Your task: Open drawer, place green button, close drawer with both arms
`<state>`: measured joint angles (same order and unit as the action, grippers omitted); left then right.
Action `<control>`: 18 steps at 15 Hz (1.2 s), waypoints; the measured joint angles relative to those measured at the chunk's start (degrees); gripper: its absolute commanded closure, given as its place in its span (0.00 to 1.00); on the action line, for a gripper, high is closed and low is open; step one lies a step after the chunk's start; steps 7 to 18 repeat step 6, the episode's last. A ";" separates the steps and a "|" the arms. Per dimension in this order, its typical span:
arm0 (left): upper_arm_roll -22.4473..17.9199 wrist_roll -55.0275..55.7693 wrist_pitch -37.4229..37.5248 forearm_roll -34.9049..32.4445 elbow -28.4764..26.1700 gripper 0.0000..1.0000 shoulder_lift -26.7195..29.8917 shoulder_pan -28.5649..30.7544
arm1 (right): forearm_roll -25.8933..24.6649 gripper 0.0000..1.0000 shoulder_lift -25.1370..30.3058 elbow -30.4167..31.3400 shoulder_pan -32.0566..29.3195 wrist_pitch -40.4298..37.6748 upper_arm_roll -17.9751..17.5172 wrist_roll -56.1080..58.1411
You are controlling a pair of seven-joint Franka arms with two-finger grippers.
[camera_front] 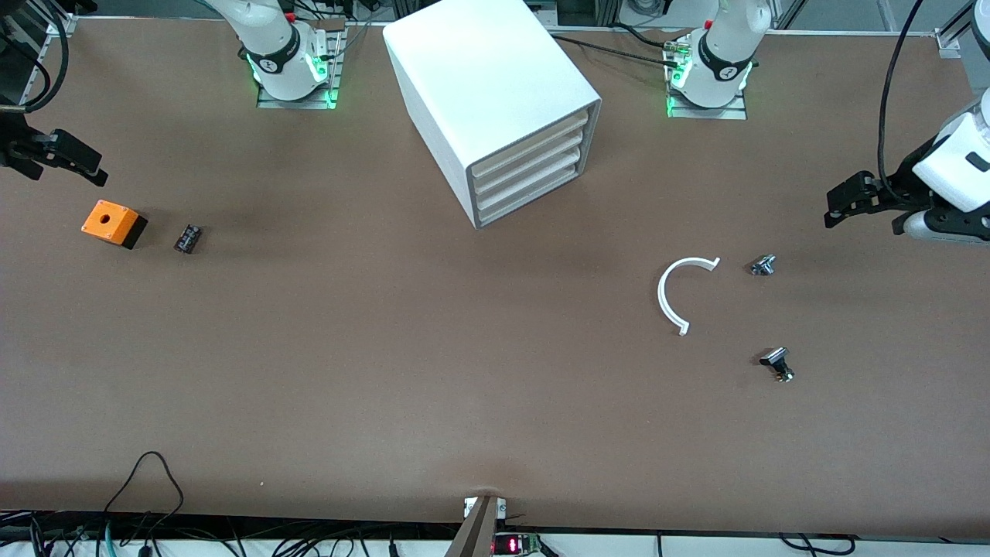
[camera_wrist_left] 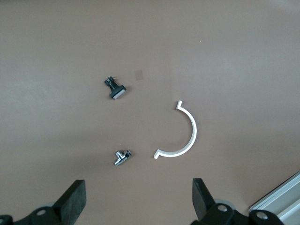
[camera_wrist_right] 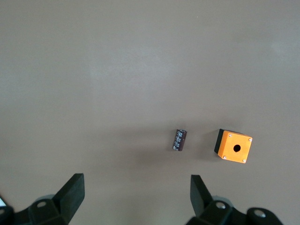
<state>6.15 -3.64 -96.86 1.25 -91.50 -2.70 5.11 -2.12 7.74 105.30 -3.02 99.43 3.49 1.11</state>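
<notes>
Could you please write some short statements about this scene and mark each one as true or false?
1. The lowest drawer of the cabinet is shut. True.
2. The left gripper holds the white arc. False: it is open and empty, and the arc lies on the table.
3. The orange box lies toward the right arm's end. True.
4. The right gripper is shut. False: it is open.

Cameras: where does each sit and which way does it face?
Front view: high across the table, facing the robots; cabinet, left hand, right hand show.
Left wrist view: on that wrist, looking down at the white arc; open fingers show.
Right wrist view: on that wrist, looking down at the orange box; open fingers show.
Front and left wrist views share the arc.
</notes>
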 measured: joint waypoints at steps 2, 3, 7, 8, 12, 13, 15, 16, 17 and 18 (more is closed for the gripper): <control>-0.08 -0.08 0.08 0.00 1.14 0.00 0.00 0.04 | 0.00 0.00 0.00 0.00 0.00 0.00 0.00 0.00; -0.08 -0.08 0.10 0.00 1.39 0.00 0.00 0.06 | 0.00 0.00 0.00 0.00 0.00 0.00 0.00 0.00; -0.08 -0.08 0.10 0.00 1.44 0.00 -0.11 0.07 | 0.00 0.00 -0.01 0.00 0.00 -0.01 0.00 0.00; -0.08 -0.08 0.10 0.00 1.44 0.00 -0.11 0.07 | 0.00 0.00 -0.01 0.00 0.00 -0.01 0.00 0.00; -0.08 -0.08 0.10 0.00 1.44 0.00 -0.11 0.07 | 0.00 0.00 -0.01 0.00 0.00 -0.01 0.00 0.00; -0.08 -0.08 0.10 0.00 1.44 0.00 -0.11 0.07 | 0.00 0.00 -0.01 0.00 0.00 -0.01 0.00 0.00; -0.08 -0.08 0.10 0.00 1.44 0.00 -0.11 0.07 | 0.00 0.00 -0.01 0.00 0.00 -0.01 0.00 0.00; -0.08 -0.08 0.10 0.00 1.44 0.00 -0.11 0.07 | 0.00 0.00 -0.01 0.00 0.00 -0.01 0.00 0.00; -0.08 -0.08 0.10 0.00 1.44 0.00 -0.11 0.07 | 0.00 0.00 -0.01 0.00 0.00 -0.01 0.00 0.00; -0.08 -0.08 0.10 0.00 1.44 0.00 -0.11 0.07 | 0.00 0.00 -0.01 0.00 0.00 -0.01 0.00 0.00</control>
